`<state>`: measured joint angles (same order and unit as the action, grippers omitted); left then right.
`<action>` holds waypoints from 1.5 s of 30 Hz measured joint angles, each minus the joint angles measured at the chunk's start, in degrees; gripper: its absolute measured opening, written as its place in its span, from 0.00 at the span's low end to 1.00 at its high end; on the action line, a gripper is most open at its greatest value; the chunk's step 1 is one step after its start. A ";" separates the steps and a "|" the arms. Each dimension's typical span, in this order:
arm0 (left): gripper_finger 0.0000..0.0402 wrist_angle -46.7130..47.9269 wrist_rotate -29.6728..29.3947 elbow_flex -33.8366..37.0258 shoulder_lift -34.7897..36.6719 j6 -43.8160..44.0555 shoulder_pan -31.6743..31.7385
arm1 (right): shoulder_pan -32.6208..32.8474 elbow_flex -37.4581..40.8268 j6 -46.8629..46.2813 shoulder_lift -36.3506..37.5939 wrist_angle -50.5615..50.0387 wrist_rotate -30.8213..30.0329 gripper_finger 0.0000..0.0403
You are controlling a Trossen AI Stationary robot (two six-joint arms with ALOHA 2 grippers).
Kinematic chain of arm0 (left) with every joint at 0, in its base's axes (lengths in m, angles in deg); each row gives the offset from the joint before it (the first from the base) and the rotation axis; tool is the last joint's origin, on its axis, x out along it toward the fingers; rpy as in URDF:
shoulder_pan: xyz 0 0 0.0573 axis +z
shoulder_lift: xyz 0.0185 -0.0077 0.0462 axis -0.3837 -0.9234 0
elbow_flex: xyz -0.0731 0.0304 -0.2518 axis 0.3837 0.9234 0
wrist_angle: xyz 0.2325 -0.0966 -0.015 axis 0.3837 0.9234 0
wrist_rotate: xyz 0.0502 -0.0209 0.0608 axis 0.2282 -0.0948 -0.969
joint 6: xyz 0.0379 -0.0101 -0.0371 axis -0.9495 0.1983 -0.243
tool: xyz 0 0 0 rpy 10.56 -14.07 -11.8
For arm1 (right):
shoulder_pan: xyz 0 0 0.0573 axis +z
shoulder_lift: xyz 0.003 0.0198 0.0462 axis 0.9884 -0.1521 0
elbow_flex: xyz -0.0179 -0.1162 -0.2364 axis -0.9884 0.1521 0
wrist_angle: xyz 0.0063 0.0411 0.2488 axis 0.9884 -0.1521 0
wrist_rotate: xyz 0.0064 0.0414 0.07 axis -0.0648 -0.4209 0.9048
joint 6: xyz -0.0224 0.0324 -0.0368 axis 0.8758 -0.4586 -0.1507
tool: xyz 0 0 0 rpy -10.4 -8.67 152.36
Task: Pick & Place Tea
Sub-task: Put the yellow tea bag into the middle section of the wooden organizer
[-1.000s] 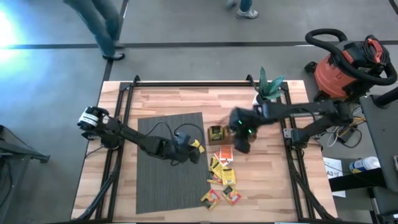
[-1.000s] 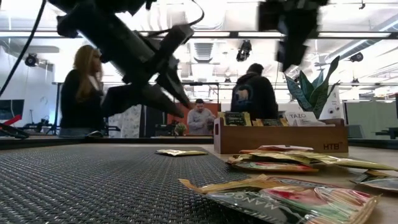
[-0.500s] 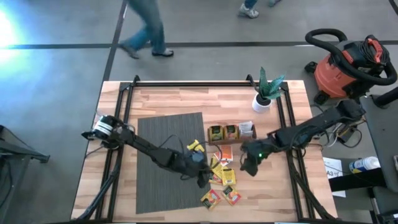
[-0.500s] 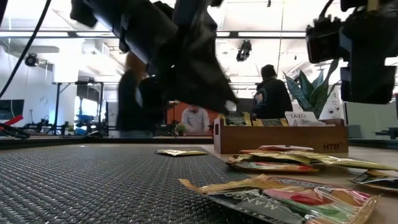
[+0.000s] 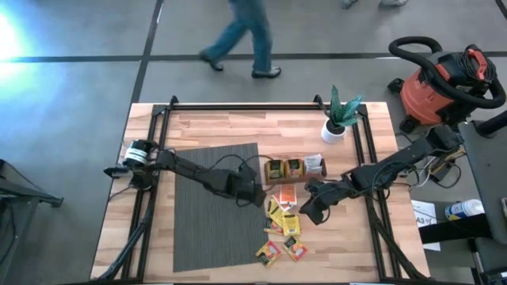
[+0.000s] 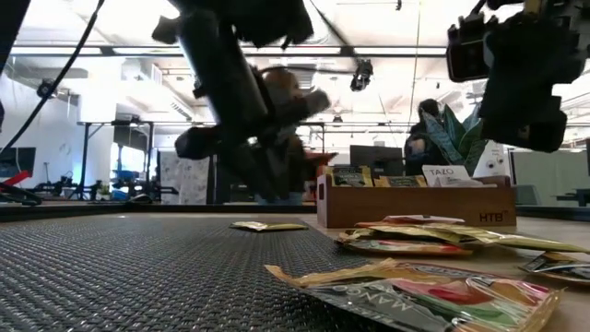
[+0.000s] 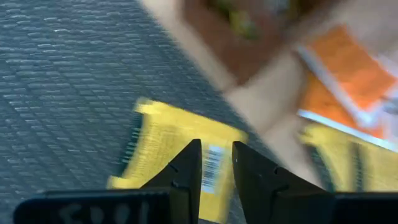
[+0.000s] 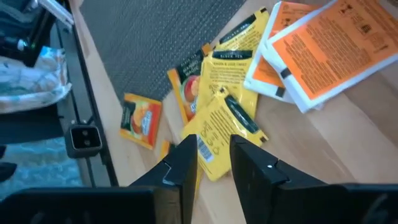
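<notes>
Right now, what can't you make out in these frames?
- Left hand: left wrist view blurred by motion; the yellow sachet beyond it has no readable print.
- Wooden tray: high view too small to count sachets inside.
- Right hand: contact with the sachet pile unclear.

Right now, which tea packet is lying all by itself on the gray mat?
The yellow sachet just ahead of the left gripper. It lies alone on the dark mat, while the other packets sit piled on the bare wooden table.

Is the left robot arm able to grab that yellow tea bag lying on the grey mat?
Probably yes. The left gripper hangs right over the yellow tea bag on the grey mat, and nothing lies between them.
</notes>
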<state>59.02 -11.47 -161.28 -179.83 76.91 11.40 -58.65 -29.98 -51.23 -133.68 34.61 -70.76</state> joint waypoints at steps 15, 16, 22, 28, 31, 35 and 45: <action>0.21 4.78 -0.75 4.18 0.25 0.68 2.06 | -0.17 -8.00 -2.15 -19.32 14.64 1.50 0.23; 0.21 4.31 -0.02 4.94 0.25 0.16 2.06 | -0.27 -9.50 -1.52 -21.19 14.85 1.50 0.23; 0.21 0.35 3.71 9.22 0.84 -2.81 2.13 | -3.70 -16.93 2.06 -28.03 14.82 0.64 0.23; 0.21 -3.02 8.99 11.21 1.04 -7.48 1.32 | -7.14 -23.62 2.52 -33.28 8.58 -1.37 0.23; 0.21 -4.20 12.91 11.70 1.55 -10.50 1.46 | -8.07 -27.18 0.68 -36.73 6.06 -1.52 0.23; 0.21 -4.16 12.64 11.77 2.93 -13.59 1.23 | -8.14 -31.71 -1.77 -40.95 2.71 -1.42 0.23; 0.21 -0.54 11.13 16.82 9.72 -20.28 -0.01 | -8.14 -37.65 -1.04 -43.10 -5.24 -5.50 0.23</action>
<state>58.47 -0.34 -144.46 -170.10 56.63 11.38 -66.80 -67.64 -52.26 -176.78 29.37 -76.26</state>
